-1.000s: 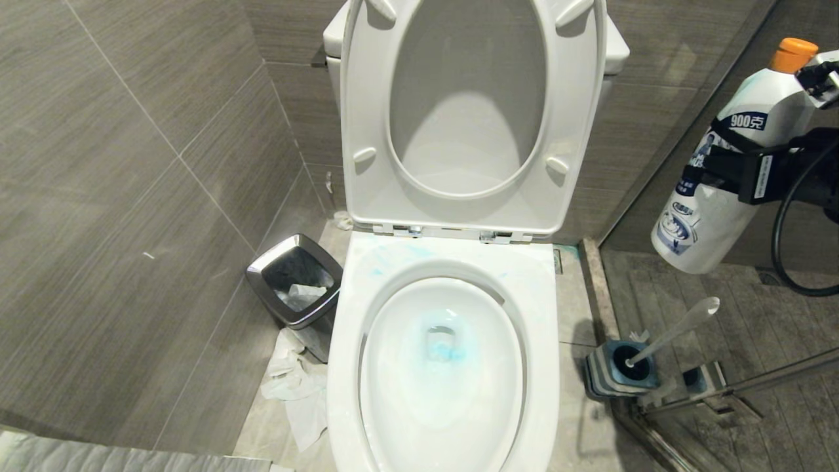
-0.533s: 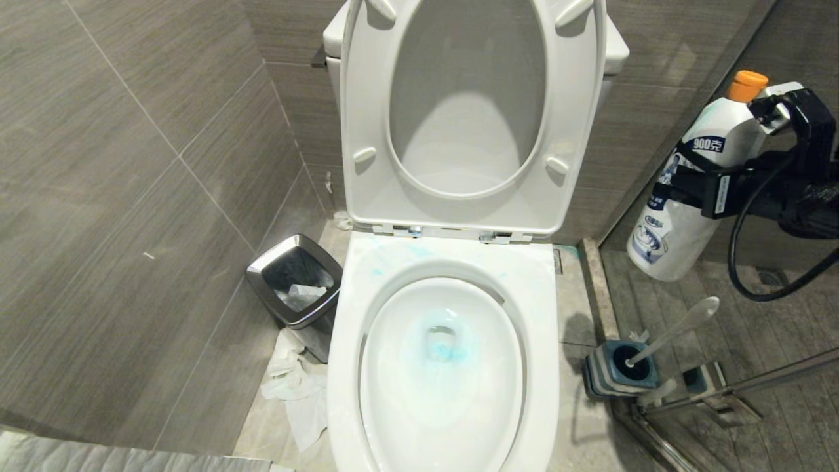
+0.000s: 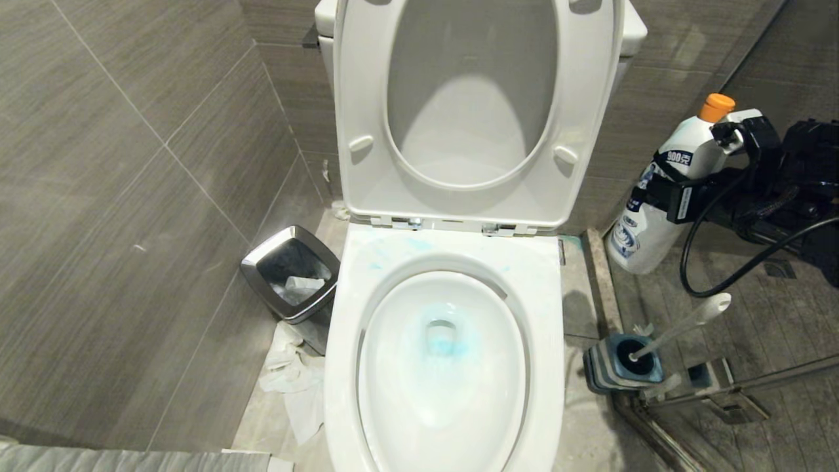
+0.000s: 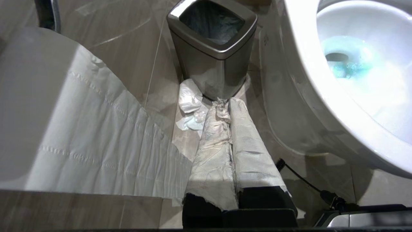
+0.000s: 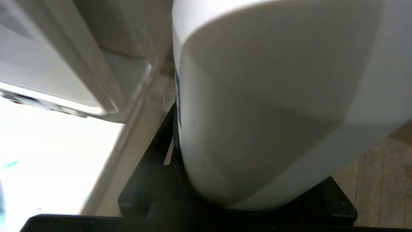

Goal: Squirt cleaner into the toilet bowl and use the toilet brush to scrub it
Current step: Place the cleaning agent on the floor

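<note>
- The toilet bowl (image 3: 444,367) stood in the middle of the head view, its seat and lid raised against the tank.
- The cleaner (image 3: 448,341) showed as pale teal tint in the water at the bowl's centre, with faint teal smears on the rim at about 11 o'clock of the opening.
- The right gripper (image 3: 662,190) hung at 2 o'clock of the bowl, beyond the low floor curb, partly closed around the middle of a white cleaner bottle (image 3: 639,229) with an orange cap.
- The bottle was held tilted, cap up and leaning toward 1 o'clock; whether its base touched the floor could not be told.
- In the right wrist view the bottle's white body (image 5: 273,106) filled the space between the black fingers (image 5: 151,180).
- The toilet brush (image 3: 682,324) sat in its blue-and-grey holder (image 3: 613,370) at 3 o'clock of the bowl, handle slanting up toward 2 o'clock, just below the bottle and apart from it.
- The left gripper (image 4: 230,106) was parked low at the bowl's 8 o'clock side, its tissue-wrapped fingers pressed together and holding nothing.
- A chrome-rimmed trash bin (image 3: 292,272) stood at 9 o'clock of the bowl, with crumpled tissue (image 3: 295,387) on the floor beside it.
</note>
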Available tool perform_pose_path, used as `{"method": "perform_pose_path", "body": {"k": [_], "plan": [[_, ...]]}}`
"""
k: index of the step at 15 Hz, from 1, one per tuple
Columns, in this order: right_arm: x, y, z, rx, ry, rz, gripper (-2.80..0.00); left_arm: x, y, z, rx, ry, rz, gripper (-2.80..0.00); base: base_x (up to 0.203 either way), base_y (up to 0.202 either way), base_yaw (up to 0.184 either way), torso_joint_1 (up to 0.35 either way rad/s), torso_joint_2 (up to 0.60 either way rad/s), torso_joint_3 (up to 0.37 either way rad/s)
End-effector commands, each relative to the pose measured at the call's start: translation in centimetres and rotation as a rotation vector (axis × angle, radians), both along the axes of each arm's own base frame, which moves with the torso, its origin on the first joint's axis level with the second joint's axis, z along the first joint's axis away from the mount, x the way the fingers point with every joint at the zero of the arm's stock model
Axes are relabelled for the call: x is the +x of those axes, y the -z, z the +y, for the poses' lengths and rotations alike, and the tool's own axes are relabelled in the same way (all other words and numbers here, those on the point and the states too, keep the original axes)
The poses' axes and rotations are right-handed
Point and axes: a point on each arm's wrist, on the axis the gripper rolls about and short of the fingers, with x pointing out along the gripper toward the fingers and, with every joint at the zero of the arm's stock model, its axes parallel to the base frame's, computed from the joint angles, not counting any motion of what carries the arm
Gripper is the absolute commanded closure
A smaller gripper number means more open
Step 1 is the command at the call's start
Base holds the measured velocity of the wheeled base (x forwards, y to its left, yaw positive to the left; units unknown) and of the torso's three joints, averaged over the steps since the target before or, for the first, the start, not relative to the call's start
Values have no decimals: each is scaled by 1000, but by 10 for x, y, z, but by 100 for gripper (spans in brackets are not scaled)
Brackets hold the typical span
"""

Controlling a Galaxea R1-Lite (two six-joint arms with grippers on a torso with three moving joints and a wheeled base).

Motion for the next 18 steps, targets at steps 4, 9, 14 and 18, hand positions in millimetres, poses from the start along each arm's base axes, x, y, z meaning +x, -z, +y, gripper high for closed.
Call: {"method": "perform_pose_path", "body": {"k": [4,9,14,18], "plan": [[19,19,-1,-11,-2,-5,0,0,0,0,1,0,3,0,0,0,0,4,2,-190],[42,35,1,-48,-28,-148,0,0,0,0,2,0,3,0,0,0,0,7,2,-197],[58,59,0,-44,-34,-172,0,0,0,0,5,0,3,0,0,0,0,4,3,-196],[72,66,4,-47,-40,-213,0,0,0,0,5,0,3,0,0,0,0,3,4,-197]]}}
